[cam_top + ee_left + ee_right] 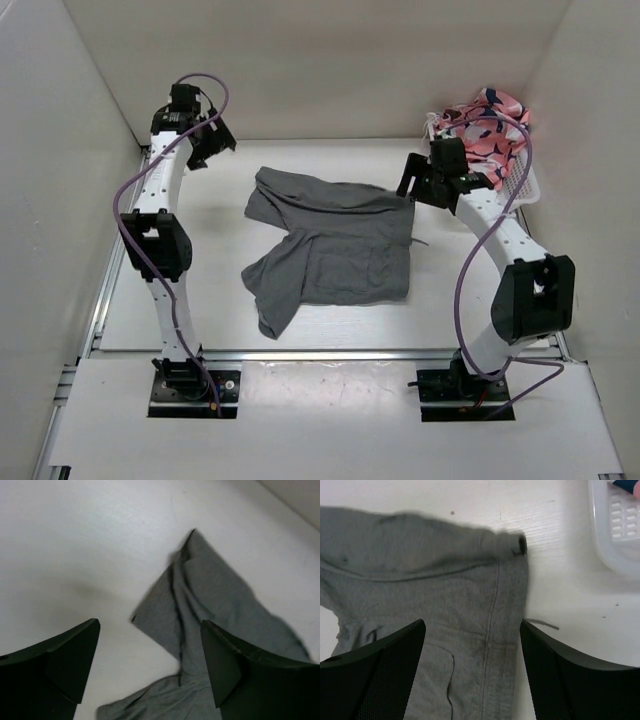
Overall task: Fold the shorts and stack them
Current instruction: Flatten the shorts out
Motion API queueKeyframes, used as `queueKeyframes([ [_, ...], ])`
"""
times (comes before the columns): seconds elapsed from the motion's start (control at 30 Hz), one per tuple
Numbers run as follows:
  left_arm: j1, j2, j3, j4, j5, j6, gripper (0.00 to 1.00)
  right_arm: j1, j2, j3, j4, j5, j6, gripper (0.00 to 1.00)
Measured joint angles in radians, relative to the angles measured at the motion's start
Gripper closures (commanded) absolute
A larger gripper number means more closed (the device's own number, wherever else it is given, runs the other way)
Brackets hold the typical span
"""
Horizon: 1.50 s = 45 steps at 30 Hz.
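The dark grey shorts lie crumpled and spread on the white table, waistband at the right, legs toward the left. My left gripper hangs open and empty above the bare table left of the shorts' far leg; that leg shows between its fingers. My right gripper is open and empty above the shorts' far right waistband corner. The right wrist view shows the waistband seam between its fingers and a thin drawstring end just beyond the right finger's tip.
A white plastic basket with pink patterned clothes stands at the back right; its wall shows in the right wrist view. White walls enclose the table on three sides. A metal rail runs along the near edge.
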Motion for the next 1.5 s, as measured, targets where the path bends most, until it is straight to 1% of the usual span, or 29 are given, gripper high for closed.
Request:
queueKeyframes([
  [0.03,-0.002,-0.022,-0.049,-0.006,-0.009,0.004,0.13,0.0,-0.019,-0.016,0.0,0.003,0.003,0.19],
  [0.07,-0.004,-0.059,-0.117,-0.014,-0.014,0.007,0.25,0.002,-0.048,-0.042,0.003,0.003,0.009,0.19],
  [0.13,-0.02,-0.178,-0.306,0.0,-0.023,0.011,0.39,0.004,-0.129,-0.112,0.005,-0.003,0.023,0.2],
  [0.17,-0.032,-0.251,-0.406,-0.01,-0.026,0.013,0.44,0.005,-0.179,-0.151,0.0,-0.014,0.03,0.2],
  [0.2,-0.045,-0.329,-0.503,-0.016,-0.027,0.013,0.46,0.005,-0.225,-0.187,-0.004,-0.025,0.037,0.2],
  [0.23,-0.057,-0.401,-0.587,-0.018,-0.024,0.01,0.46,0.005,-0.277,-0.229,-0.002,-0.04,0.046,0.2],
  [0.27,-0.072,-0.479,-0.682,-0.002,-0.015,0.008,0.43,0.005,-0.317,-0.266,-0.003,-0.053,0.051,0.2],
  [0.3,-0.085,-0.549,-0.768,0.003,0.002,0.003,0.39,0.005,-0.358,-0.309,-0.005,-0.07,0.06,0.2],
  [0.33,-0.099,-0.608,-0.853,0.015,0.016,-0.006,0.31,0.005,-0.396,-0.354,-0.01,-0.089,0.07,0.2],
  [0.4,-0.118,-0.684,-0.999,0.034,0.043,-0.027,0.27,0.005,-0.453,-0.438,-0.031,-0.126,0.09,0.2],
  [0.47,-0.138,-0.694,-1.111,0.056,0.059,-0.053,0.27,0.005,-0.494,-0.52,-0.047,-0.172,0.121,0.2],
  [0.57,-0.162,-0.627,-1.195,0.076,0.064,-0.082,0.27,0.005,-0.541,-0.632,-0.054,-0.235,0.177,0.2],
  [0.6,-0.169,-0.601,-1.202,0.086,0.065,-0.089,0.28,0.005,-0.554,-0.668,-0.054,-0.257,0.2,0.2],
  [0.67,-0.183,-0.554,-1.204,0.112,0.063,-0.098,0.28,0.005,-0.576,-0.739,-0.042,-0.301,0.251,0.2],
  [0.83,-0.206,-0.477,-1.204,0.173,0.059,-0.108,0.34,0.005,-0.618,-0.867,0.007,-0.362,0.369,0.19],
  [0.9,-0.211,-0.449,-1.204,0.188,0.058,-0.11,0.47,0.005,-0.62,-0.895,0.038,-0.378,0.406,0.19],
  [0.97,-0.213,-0.426,-1.204,0.198,0.053,-0.112,0.68,0.005,-0.613,-0.921,0.088,-0.394,0.439,0.19],
  [1.0,-0.213,-0.416,-1.204,0.203,0.049,-0.111,0.82,0.005,-0.604,-0.93,0.108,-0.397,0.45,0.21],
  [1.03,-0.213,-0.406,-1.204,0.206,0.045,-0.109,0.9,0.005,-0.59,-0.939,0.135,-0.399,0.461,0.23],
  [1.07,-0.213,-0.399,-1.2,0.204,0.048,-0.109,0.9,0.005,-0.571,-0.943,0.158,-0.399,0.47,0.25],
  [1.17,-0.213,-0.399,-1.194,0.208,0.043,-0.11,0.9,0.007,-0.506,-0.945,0.222,-0.389,0.485,0.34],
  [1.2,-0.212,-0.402,-1.194,0.209,0.042,-0.11,0.9,0.011,-0.483,-0.944,0.238,-0.383,0.489,0.46],
  [1.27,-0.209,-0.418,-1.194,0.2,0.031,-0.11,0.9,0.018,-0.444,-0.937,0.262,-0.362,0.494,0.61],
  [1.3,-0.205,-0.438,-1.194,0.19,0.023,-0.11,0.9,0.021,-0.428,-0.932,0.271,-0.348,0.491,0.71],
  [1.33,-0.2,-0.459,-1.192,0.176,0.018,-0.109,0.9,0.026,-0.412,-0.926,0.28,-0.335,0.492,0.94],
  [1.37,-0.19,-0.487,-1.184,0.158,0.013,-0.106,0.9,0.027,-0.398,-0.919,0.286,-0.321,0.489,1.0],
  [1.5,-0.109,-0.58,-1.098,0.099,-0.018,-0.089,0.9,0.027,-0.364,-0.885,0.288,-0.279,0.484,1.0],
])
